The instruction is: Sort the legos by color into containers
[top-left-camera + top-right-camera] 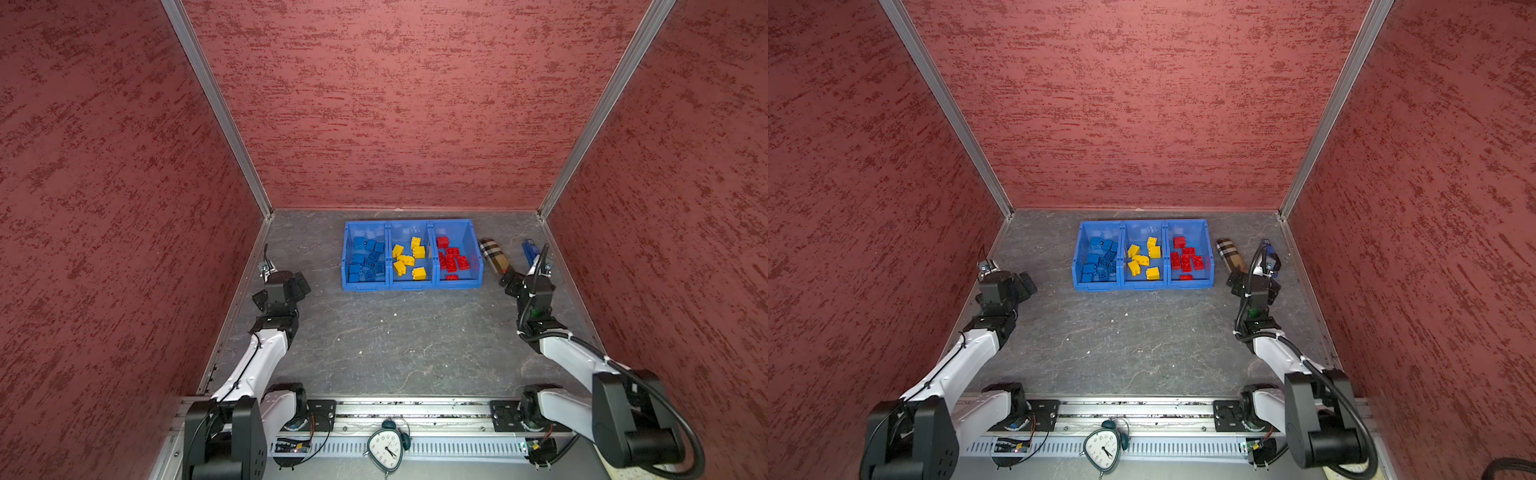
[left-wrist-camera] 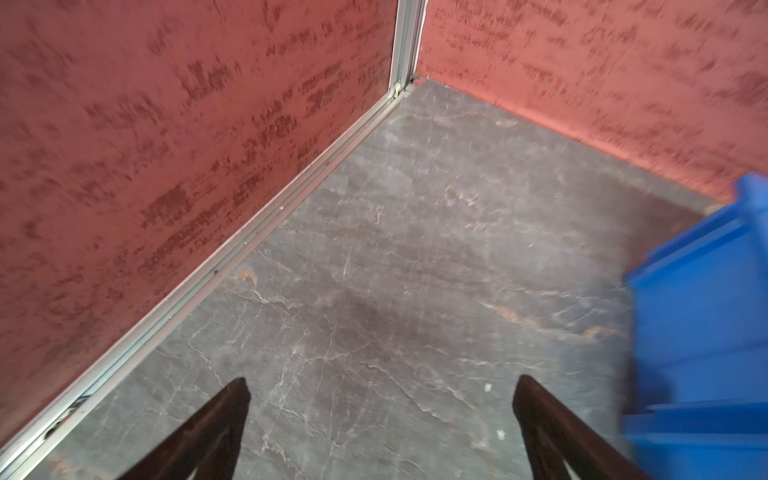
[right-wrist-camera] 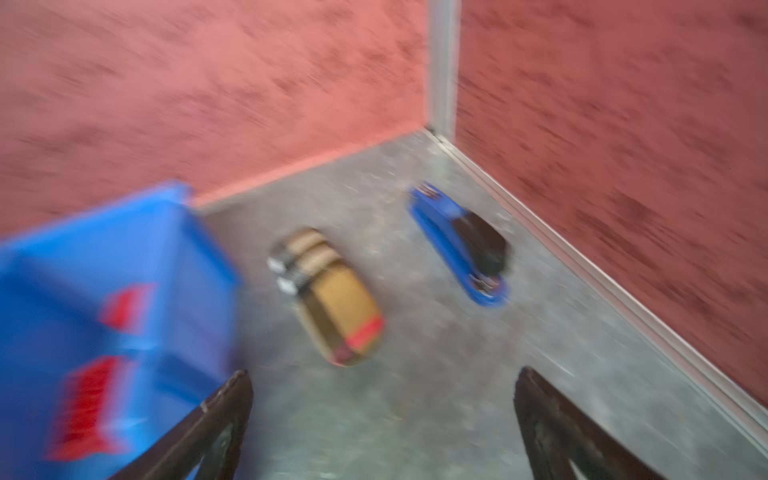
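The containers [image 1: 411, 285] [image 1: 1144, 285] are three joined blue bins at the back of the table. In both top views blue legos [image 1: 368, 259] fill the left bin, yellow legos [image 1: 409, 259] the middle one and red legos [image 1: 452, 259] the right one. My left gripper [image 2: 382, 384] hangs open and empty over bare table, left of the bins [image 2: 698, 316]. My right gripper [image 3: 382, 376] is open and empty too, just right of the bins' front corner [image 3: 166, 232]. The right wrist view is blurred; red legos [image 3: 89, 407] show inside the open bin.
A tan plaid case [image 1: 494, 255] [image 3: 332, 297] lies right of the bins, just beyond my right gripper [image 1: 509, 278]. A blue-and-black stapler [image 1: 530, 251] [image 3: 457, 245] lies near the right wall. An alarm clock [image 1: 386, 446] sits on the front rail. Red walls enclose three sides.
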You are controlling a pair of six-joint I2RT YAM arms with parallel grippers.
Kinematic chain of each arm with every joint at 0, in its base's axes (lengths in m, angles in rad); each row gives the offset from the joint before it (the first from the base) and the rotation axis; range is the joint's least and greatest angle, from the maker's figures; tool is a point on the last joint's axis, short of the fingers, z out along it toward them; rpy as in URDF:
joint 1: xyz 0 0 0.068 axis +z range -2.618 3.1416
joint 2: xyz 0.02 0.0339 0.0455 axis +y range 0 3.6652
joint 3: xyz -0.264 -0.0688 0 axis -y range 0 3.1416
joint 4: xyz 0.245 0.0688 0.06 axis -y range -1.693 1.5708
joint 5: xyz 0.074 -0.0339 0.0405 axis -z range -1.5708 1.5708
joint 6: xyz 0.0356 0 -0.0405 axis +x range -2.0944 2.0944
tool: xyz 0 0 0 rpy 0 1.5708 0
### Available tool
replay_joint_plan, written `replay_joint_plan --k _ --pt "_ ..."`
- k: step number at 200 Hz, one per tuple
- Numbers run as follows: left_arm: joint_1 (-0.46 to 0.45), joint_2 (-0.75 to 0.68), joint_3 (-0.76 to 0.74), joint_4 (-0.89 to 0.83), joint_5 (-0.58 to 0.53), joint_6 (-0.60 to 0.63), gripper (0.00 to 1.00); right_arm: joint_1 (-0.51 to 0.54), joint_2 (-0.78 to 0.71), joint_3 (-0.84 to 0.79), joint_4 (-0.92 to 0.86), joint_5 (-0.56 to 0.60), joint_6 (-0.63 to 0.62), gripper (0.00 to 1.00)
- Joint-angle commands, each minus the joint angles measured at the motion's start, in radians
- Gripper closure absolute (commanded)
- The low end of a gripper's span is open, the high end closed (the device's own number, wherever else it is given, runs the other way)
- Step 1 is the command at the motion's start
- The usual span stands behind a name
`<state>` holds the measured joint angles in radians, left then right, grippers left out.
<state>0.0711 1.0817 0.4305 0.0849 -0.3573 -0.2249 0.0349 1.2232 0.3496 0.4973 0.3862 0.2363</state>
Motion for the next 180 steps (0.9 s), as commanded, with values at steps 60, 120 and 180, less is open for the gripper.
replay_joint_plan --k 60,120,180 --pt "-0.025 0.365 -0.012 0.65 0.309 0.177 0.01 -0.068 0.303 -0.056 0.62 -0.295 -0.214 0.01" --pt "-0.043 0.453 -0.05 0.806 0.361 0.225 0.01 -0.074 0.33 -0.077 0.686 -0.201 -0.175 0.01" --pt "-0.045 0.453 -0.051 0.804 0.361 0.224 0.01 -0.074 0.327 -0.08 0.684 -0.201 -0.175 0.01"
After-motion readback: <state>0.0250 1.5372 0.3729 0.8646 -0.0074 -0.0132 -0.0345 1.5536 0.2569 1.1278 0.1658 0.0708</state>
